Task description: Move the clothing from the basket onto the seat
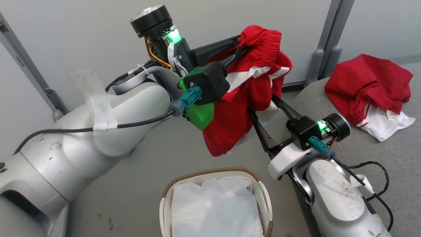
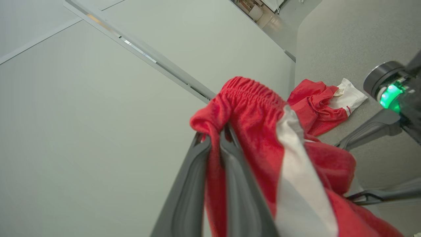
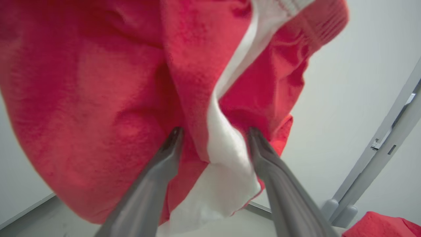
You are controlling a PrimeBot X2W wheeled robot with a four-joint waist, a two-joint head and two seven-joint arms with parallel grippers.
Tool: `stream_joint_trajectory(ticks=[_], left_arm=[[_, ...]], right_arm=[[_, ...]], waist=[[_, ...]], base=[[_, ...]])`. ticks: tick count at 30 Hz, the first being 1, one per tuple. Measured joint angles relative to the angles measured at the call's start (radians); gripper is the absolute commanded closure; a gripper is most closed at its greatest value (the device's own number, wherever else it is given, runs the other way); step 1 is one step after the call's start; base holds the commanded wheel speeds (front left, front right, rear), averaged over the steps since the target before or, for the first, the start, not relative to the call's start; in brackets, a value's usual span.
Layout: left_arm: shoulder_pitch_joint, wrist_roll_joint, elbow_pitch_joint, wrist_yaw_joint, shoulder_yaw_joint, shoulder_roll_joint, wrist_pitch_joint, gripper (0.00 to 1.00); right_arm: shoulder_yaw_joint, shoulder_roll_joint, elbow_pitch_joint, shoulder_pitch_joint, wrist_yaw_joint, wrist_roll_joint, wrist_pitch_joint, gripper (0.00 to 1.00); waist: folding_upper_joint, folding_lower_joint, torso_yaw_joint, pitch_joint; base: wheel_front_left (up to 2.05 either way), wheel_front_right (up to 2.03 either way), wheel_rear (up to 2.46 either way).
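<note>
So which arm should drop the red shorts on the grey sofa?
Left, probably: the left pincer is shut on the bright red fabric shorts with white stripes. The right pincer stands open around the hanging cloth, gripping nothing.

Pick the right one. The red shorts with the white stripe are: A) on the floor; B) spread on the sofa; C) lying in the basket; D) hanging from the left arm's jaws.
D: the red shorts hang in the air, pinched in the left arm's shut jaws, above the basket.
</note>
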Motion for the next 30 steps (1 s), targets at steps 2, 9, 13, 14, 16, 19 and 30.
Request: stream_joint_trajectory(ticks=[2,9,13,14,16,19,30], left_arm=[[0.000,0.000,-0.007,0.000,-0.006,-0.003,0.000,1.00],[0.004,-0.007,-0.042,0.000,-0.030,-0.014,0.000,1.00],[0.023,-0.017,-0.056,0.000,-0.035,-0.018,0.000,1.00],[0.027,-0.019,-0.056,0.000,-0.035,-0.018,0.000,1.00],[0.042,-0.026,-0.056,0.000,-0.030,-0.017,0.000,1.00],[0.070,-0.031,-0.053,0.000,-0.015,-0.016,0.000,1.00],[0.236,-0.107,0.016,0.000,0.103,-0.037,0.000,0.00]], right_arm=[[0.020,0.000,0.028,-0.016,0.000,-0.012,0.000,0.00],[0.063,0.000,0.067,-0.067,0.000,-0.028,0.000,0.00],[0.089,-0.004,0.091,-0.092,0.000,-0.029,0.000,1.00],[0.092,-0.004,0.096,-0.094,0.000,-0.028,0.000,1.00],[0.094,-0.007,0.103,-0.099,0.000,-0.026,0.000,1.00],[0.093,-0.010,0.106,-0.105,0.000,-0.024,0.000,1.00],[0.046,-0.030,0.108,-0.103,0.000,-0.016,0.000,1.00]], waist=[[0.0000,0.0000,0.005,-0.001],[0.0000,0.0000,0.021,-0.006],[0.0000,0.0000,0.028,-0.008],[0.0000,0.0000,0.029,-0.008],[0.0001,0.0000,0.030,-0.008],[0.0000,0.0000,0.029,-0.007],[0.0000,0.0001,0.030,-0.001]], base=[[0.00,0.00,0.00],[0.00,0.00,0.00],[0.00,0.00,0.00],[0.00,0.00,0.00],[0.00,0.00,0.00],[0.00,0.00,0.00],[0.00,0.00,0.00]])
